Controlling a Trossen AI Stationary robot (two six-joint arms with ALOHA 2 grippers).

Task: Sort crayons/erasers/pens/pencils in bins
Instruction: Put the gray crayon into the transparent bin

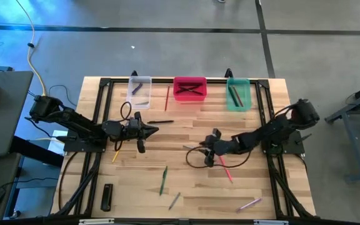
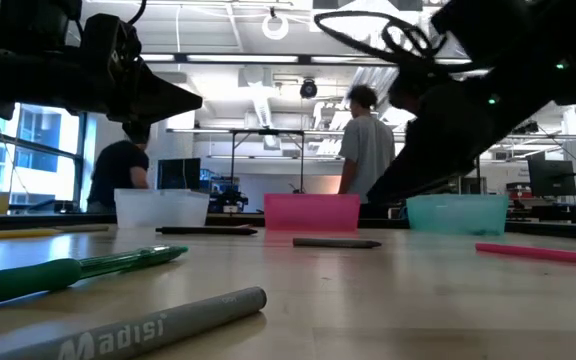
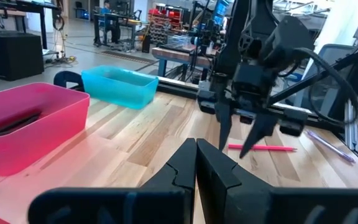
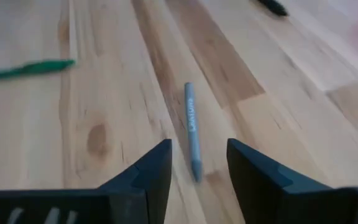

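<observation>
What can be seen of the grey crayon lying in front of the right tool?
The grey crayon is a thin, straight stick with a paper-like wrapper bearing pale lettering along its length. It lies flat on the wooden table, roughly along the grain, untouched. One end sits in the gap between the open fingers of the right tool, which points down at it; nothing else touches it. In the low view it lies before the pink bin.

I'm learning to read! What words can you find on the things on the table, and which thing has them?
"Madisi": on the grey pen lying nearest in the low view.
Grey crayon between the right gripper's open fingers: has printed lettering, too blurred to read.
Nothing else is readable.
</observation>
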